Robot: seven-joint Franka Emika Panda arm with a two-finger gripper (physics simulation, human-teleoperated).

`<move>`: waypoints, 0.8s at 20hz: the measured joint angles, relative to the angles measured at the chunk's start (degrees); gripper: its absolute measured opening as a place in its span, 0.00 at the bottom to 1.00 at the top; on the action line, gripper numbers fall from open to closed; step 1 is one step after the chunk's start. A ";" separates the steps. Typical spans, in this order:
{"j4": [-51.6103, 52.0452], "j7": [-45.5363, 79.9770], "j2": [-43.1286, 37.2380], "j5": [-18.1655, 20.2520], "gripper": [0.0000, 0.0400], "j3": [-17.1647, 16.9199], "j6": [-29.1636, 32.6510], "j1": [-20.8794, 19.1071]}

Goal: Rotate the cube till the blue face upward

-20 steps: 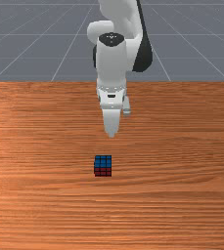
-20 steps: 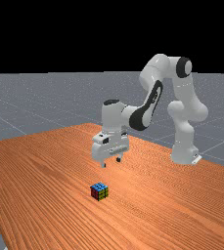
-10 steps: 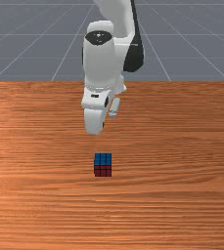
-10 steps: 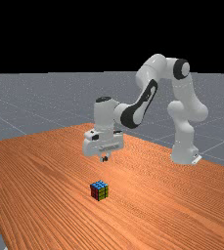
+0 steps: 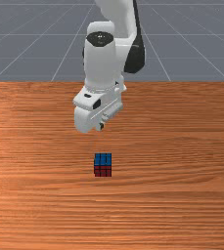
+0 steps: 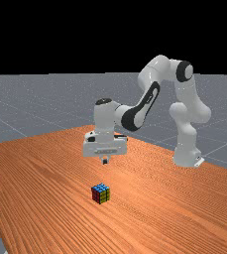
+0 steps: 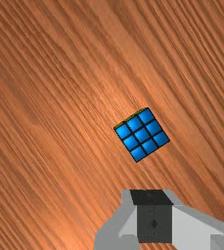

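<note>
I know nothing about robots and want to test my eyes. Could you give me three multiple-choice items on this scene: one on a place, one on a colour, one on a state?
1. Where is the cube?
A. In the air
B. On the table
C. On the arm's base

2. Which colour faces up?
A. Red
B. Yellow
C. Blue

3. How are the fingers?
A. Together, above the cube
B. Wide apart, above the cube
C. Gripping the cube

1 B: the far view shows the cube resting there.
2 C: the wrist view, looking down, shows nine blue squares.
3 A: the wrist view shows them meeting; the far view shows a gap between them and the cube.
</note>
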 joint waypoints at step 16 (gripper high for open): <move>3.69 34.15 2.96 2.94 0.00 -5.79 -4.30 5.20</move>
